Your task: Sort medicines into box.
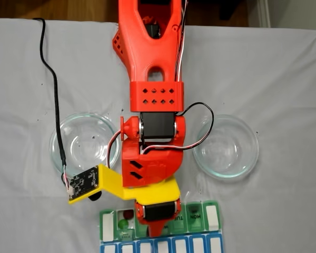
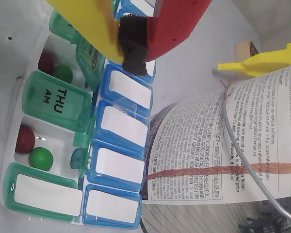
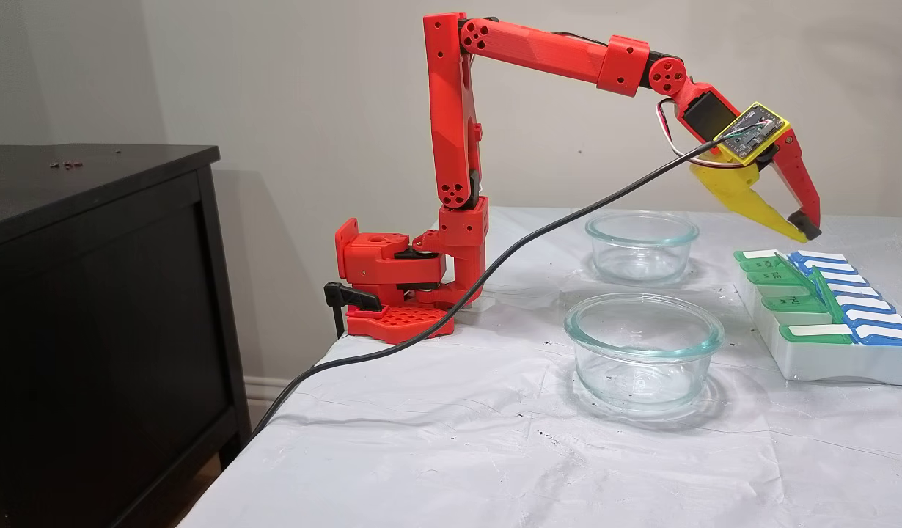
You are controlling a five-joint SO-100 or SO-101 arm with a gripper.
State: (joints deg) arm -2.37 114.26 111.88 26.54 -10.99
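The fingers are pressed together, empty, and held just above the box at the table edge. In the wrist view, two open green compartments each hold a red ball and a green ball — touching.

In a fixed view, the flat rectangular green-and-blue pill organizer lies on the white-covered desk, right of two round clear glass dishes, one before the other.

Two glass bowls, black cabinet, printed can
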